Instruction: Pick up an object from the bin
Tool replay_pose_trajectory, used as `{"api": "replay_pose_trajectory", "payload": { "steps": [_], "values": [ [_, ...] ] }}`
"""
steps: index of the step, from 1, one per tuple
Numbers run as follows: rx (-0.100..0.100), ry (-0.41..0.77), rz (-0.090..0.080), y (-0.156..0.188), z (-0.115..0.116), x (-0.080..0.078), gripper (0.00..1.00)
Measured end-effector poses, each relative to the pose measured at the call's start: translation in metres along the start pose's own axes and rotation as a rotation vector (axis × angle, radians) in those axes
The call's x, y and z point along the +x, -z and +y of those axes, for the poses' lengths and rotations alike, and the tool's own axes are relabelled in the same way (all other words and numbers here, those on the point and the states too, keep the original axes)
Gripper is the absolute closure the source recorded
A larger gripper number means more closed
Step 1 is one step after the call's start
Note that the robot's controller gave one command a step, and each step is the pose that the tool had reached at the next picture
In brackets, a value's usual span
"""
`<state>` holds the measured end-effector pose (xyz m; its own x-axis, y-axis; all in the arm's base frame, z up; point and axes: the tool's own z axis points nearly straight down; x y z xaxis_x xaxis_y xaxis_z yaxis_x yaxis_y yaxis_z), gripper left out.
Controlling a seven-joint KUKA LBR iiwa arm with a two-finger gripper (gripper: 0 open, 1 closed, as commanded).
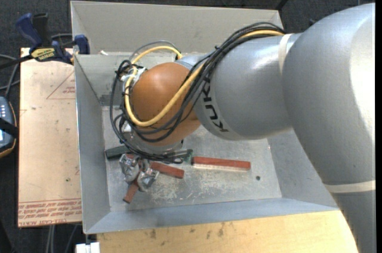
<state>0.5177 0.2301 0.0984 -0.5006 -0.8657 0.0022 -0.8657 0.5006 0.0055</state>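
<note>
At the bin's lower-left corner: the fingers point down to the floor of the bin, below the orange cover.
Fingers: two metal tips a little apart, a narrow gap; nothing visibly clamped between them.
Nearest thing: a slanted red stick, its upper end right at the tips and the rest running down and left toward the bin's near wall.
Its long axis: diagonal, upper right to lower left, so the stick lies mostly below the tips, not under them.
Second candidate: a short red stick, just right of the tips, nearly level across the view, one end close to them.
Further right: a long red bar, parallel to the short stick and well apart from the tips.
Left of the tips: a dark grey piece, near them, partly under the wrist cables.
Judged step: a grasp about to close, most likely on the slanted stick's upper end.
What the move turns on: whether that end sits inside the gap or only beside it, which cannot be told here. A catch on the very end might let the stick swing or slip out on lifting.
Task state: nothing lifted yet; every piece lies on the bin floor.
</note>
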Motion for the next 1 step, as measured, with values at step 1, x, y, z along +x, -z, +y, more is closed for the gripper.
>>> {"api": "replay_pose_trajectory", "payload": {
  "steps": [1],
  "values": [
    [0.003,-0.001,-0.003,0.0208,-0.001,-0.0012,1.0]
  ]
}}
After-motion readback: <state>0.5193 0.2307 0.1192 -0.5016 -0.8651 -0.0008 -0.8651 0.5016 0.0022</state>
